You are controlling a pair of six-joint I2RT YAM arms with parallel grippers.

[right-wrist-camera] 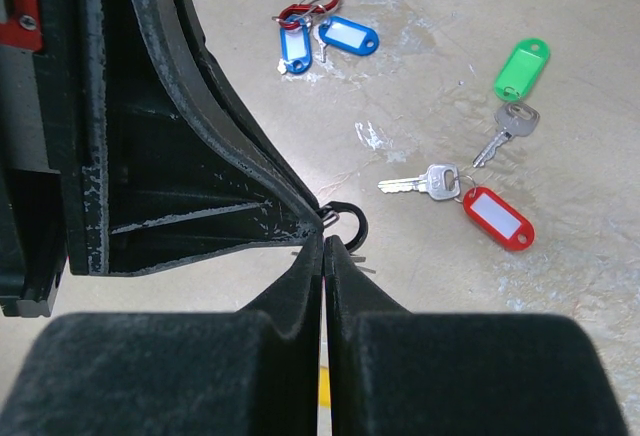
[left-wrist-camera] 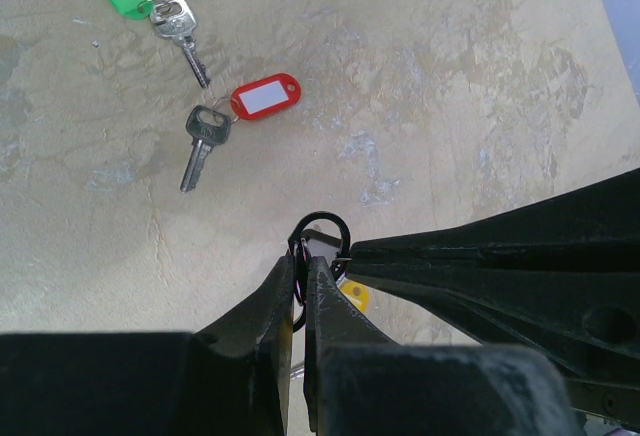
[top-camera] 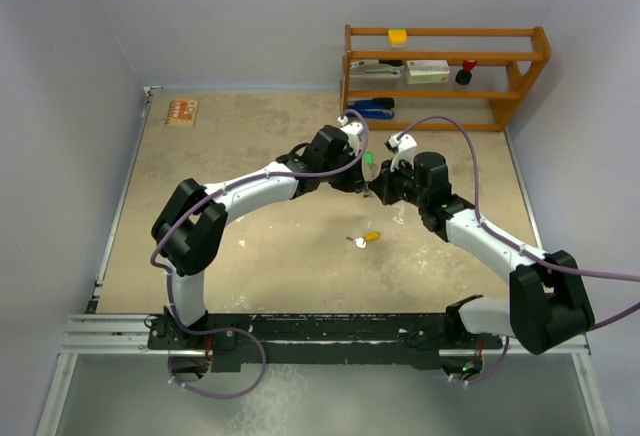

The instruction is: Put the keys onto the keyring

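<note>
My left gripper (left-wrist-camera: 301,256) is shut on a black keyring (left-wrist-camera: 322,224), which sticks up from between its tips above the table. My right gripper (right-wrist-camera: 324,239) is shut, its tips pressed against the side of the keyring (right-wrist-camera: 353,222); I cannot tell whether it pinches the ring. Both grippers meet at mid-table (top-camera: 372,188). On the table lie a key with a red tag (left-wrist-camera: 264,96), a key with a green tag (left-wrist-camera: 172,19), two blue-tagged keys (right-wrist-camera: 347,36) and a yellow-tagged key (top-camera: 369,238).
A red carabiner clip (right-wrist-camera: 311,3) lies by the blue tags. A wooden shelf (top-camera: 445,76) with a stapler and boxes stands at the back right. A small orange object (top-camera: 182,112) is at the back left. Walls close in the table's left and right sides.
</note>
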